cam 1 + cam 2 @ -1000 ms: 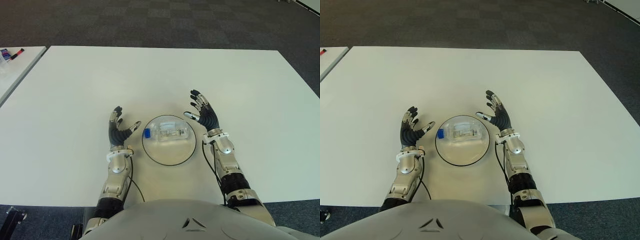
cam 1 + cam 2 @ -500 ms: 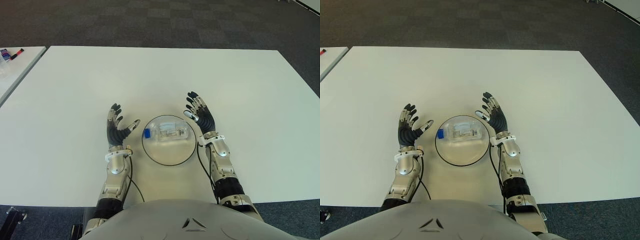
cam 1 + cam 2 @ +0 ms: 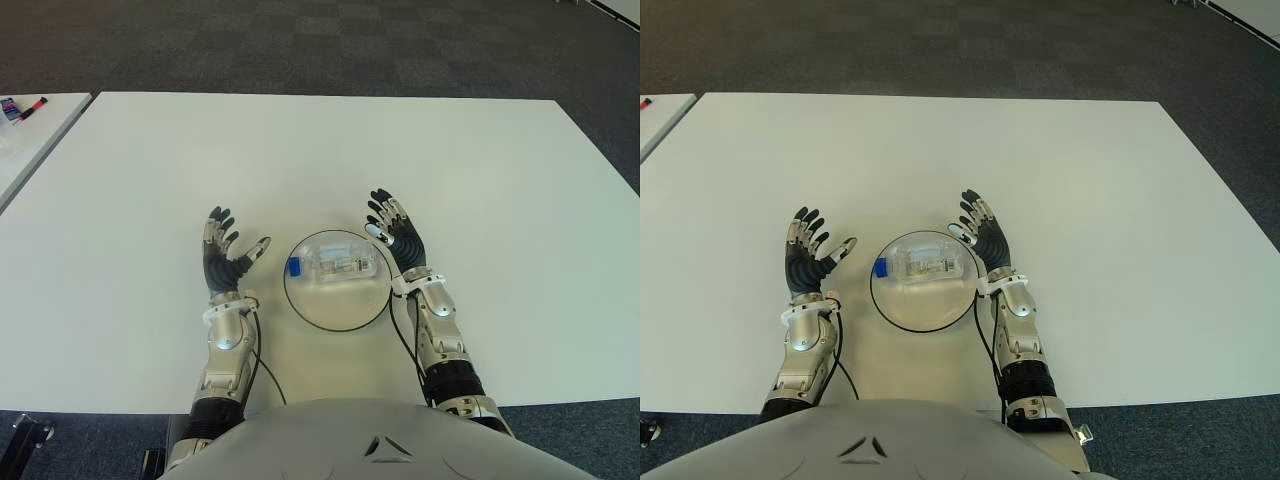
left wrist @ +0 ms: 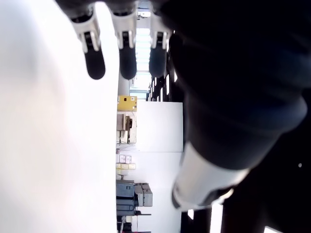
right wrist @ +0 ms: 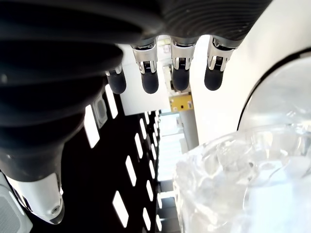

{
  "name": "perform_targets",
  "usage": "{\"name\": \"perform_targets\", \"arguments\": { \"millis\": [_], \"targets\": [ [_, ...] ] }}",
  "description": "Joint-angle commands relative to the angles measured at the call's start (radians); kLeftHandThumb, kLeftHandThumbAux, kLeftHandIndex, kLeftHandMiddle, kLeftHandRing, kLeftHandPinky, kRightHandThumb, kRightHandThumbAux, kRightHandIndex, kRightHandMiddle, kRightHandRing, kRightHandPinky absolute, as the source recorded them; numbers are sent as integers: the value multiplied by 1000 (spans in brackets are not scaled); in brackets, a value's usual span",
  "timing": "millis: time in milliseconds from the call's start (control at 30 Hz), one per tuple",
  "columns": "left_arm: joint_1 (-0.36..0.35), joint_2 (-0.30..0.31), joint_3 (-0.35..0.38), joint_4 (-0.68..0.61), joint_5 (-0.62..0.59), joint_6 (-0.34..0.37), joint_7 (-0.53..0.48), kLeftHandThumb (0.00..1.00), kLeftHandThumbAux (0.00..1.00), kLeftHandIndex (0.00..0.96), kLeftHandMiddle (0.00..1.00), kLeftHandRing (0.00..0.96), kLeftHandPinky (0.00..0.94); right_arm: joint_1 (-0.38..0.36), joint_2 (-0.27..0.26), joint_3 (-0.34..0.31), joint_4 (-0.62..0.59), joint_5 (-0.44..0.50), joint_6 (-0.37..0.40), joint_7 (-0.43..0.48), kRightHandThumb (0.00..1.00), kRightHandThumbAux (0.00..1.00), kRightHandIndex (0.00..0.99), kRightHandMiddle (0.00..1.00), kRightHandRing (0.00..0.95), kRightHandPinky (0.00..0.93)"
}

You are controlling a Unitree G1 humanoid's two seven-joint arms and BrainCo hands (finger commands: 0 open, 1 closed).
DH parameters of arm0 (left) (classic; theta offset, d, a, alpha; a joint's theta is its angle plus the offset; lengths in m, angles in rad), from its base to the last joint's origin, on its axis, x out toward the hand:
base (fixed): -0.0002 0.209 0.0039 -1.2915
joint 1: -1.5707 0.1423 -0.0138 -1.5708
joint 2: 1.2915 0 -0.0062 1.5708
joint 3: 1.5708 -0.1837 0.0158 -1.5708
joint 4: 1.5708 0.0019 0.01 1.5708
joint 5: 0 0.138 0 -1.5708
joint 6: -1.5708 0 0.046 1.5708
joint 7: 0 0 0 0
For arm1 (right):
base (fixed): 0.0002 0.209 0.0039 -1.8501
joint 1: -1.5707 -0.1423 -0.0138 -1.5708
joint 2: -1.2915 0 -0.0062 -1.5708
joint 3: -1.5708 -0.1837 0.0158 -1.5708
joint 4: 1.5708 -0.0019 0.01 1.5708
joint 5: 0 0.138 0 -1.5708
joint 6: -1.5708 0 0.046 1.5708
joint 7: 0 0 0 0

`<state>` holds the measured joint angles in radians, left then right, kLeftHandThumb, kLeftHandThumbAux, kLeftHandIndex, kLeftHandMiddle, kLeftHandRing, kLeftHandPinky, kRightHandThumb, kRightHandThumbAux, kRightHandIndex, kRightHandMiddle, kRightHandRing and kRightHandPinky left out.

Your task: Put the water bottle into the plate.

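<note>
A clear water bottle (image 3: 335, 266) with a blue cap lies on its side inside the round glass plate (image 3: 338, 315), cap pointing left. My right hand (image 3: 393, 232) stands just right of the plate's rim, fingers spread and holding nothing; its wrist view shows the bottle (image 5: 243, 179) close beside the palm. My left hand (image 3: 226, 255) is left of the plate, a short gap away, with straight spread fingers and an empty palm.
The white table (image 3: 330, 150) stretches wide on all sides of the plate. A second white table (image 3: 30, 130) with small items on it stands at the far left. Dark carpet lies beyond the table's far edge.
Both hands have shifted left: the right hand came in next to the plate's right rim, the left hand drew a little away from the plate. The bottle has not moved.
</note>
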<state>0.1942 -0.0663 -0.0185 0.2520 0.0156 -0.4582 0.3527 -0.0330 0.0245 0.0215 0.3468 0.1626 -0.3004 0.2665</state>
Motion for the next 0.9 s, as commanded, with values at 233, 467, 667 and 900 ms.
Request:
{"name": "perform_targets", "arguments": {
  "millis": [233, 467, 667, 900],
  "targets": [
    [9, -73, -7, -24, -28, 7, -7, 0, 997, 123, 166, 167, 203, 28, 20, 7, -13, -3, 44, -8, 50, 661, 0, 0, 0, 23],
    [9, -67, -6, -29, -36, 16, -14, 0, 998, 130, 170, 168, 203, 29, 30, 10, -12, -13, 51, -24, 43, 656, 0, 0, 0, 23],
    [10, -63, -6, -30, -38, 18, -16, 0, 998, 133, 173, 169, 201, 33, 35, 14, -10, -25, 47, -36, 44, 652, 0, 0, 0, 23],
    [13, -60, -2, -35, -48, 25, -28, 0, 998, 136, 174, 169, 201, 45, 50, 8, -2, -37, 58, -83, 32, 658, 0, 0, 0, 25]
  ]
}}
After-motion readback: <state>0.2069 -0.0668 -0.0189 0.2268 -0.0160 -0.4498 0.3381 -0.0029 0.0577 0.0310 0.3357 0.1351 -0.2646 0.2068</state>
